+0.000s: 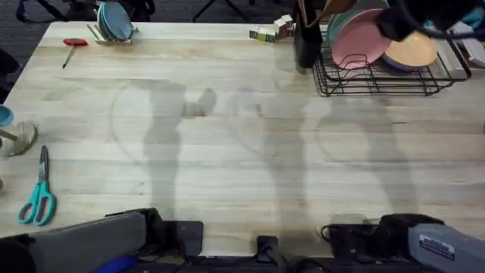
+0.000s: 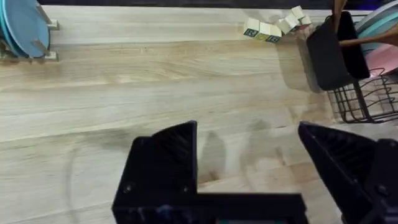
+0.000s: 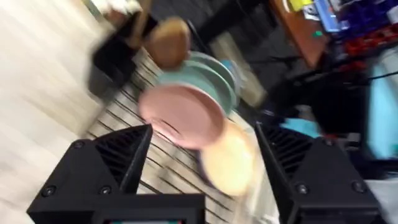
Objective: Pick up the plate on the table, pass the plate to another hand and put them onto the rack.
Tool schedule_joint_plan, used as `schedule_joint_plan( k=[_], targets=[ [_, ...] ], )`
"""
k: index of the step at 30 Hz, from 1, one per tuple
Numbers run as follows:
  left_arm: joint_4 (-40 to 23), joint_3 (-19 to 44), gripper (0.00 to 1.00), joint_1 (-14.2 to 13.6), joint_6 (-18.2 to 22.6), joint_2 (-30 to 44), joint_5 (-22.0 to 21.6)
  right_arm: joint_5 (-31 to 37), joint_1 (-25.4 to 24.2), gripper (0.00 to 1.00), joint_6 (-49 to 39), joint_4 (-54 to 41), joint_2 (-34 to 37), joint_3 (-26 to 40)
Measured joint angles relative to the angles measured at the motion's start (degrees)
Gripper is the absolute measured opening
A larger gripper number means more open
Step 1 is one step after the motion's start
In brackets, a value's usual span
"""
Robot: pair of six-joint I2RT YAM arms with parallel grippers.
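The pink plate [image 1: 355, 42] stands on edge in the black wire rack [image 1: 379, 82] at the table's [image 1: 227, 152] far right, between a teal plate [image 1: 339, 21] and a pale orange plate [image 1: 414, 51]. My right gripper [image 1: 403, 23] is out of the overhead view. In the right wrist view, the right gripper [image 3: 204, 134] is open, with the pink plate [image 3: 183, 115] beyond its fingers and apart from them. My left gripper [image 2: 247, 134] is open and empty, high over bare wood.
A black utensil holder [image 1: 307, 42] with wooden spoons stands at the rack's left end. Letter blocks [image 1: 271, 32] lie beside it. A small wooden rack with blue plates [image 1: 114, 23] and a red tool [image 1: 74, 44] sit far left. Teal scissors [image 1: 38, 199] lie near the left front.
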Motion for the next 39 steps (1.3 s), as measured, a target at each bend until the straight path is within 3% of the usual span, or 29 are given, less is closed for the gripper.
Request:
schedule_joint_plan(
  k=[11, 16, 23, 32, 39],
  targets=[
    [-1.1, 0.0, 0.995, 0.0, 0.0, 0.0, -2.3, -1.0, 14.1, 0.996, 24.6, -5.8, -1.6, 0.0],
    [-1.8, 0.0, 0.995, 0.0, 0.0, 0.0, -2.5, -1.1, 18.1, 0.996, 35.3, -8.5, -1.6, 0.0],
    [-1.8, 0.0, 0.995, -0.7, 0.3, 0.0, -2.6, -1.2, 19.4, 0.996, 41.1, -10.2, -1.6, 0.0],
    [-3.5, 0.0, 0.995, -6.6, 5.6, -1.9, -2.7, -1.2, 19.4, 0.995, 48.7, -10.2, -1.6, 0.0],
    [-3.5, 0.0, 0.995, -6.9, 6.6, -2.8, -2.8, -1.2, 19.4, 0.996, 50.0, -10.2, -1.6, 0.0]
  ],
)
